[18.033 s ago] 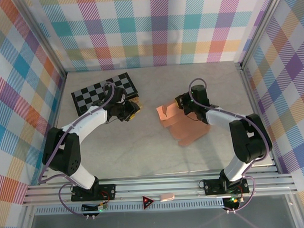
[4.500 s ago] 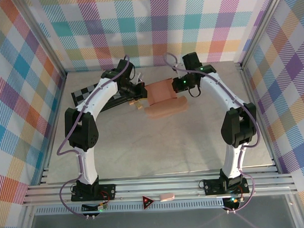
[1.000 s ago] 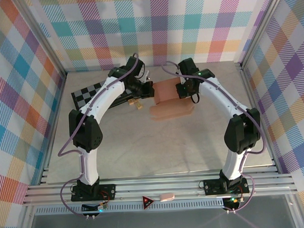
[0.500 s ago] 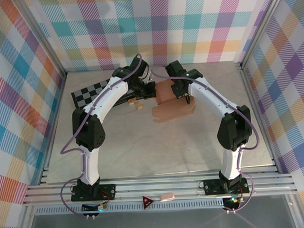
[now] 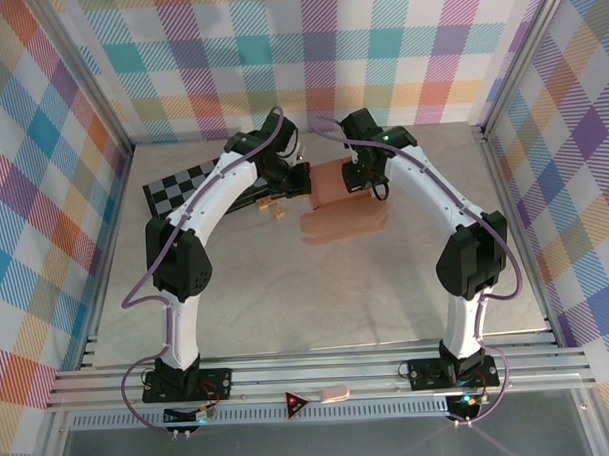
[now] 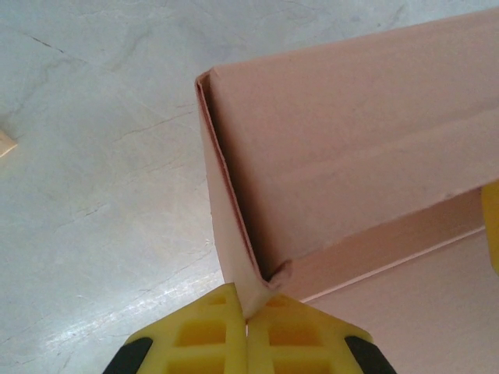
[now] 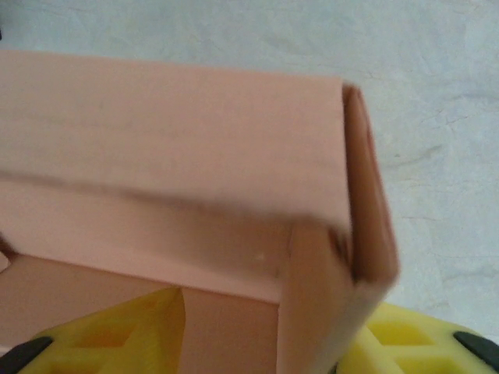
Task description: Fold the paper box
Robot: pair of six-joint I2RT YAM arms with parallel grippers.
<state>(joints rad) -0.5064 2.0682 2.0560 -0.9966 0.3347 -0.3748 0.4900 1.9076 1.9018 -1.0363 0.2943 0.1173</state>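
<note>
Stretching far forward, left tool [image 6: 248,323] pinches the paper box [image 6: 351,140] corner.

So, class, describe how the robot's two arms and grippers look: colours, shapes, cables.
The left arm and right arm have smooth white links joined by bulky black joints, with a thin purplish cable looping along each. The left gripper and right gripper have yellow moulded fingers with recessed pockets and black bases.
</note>
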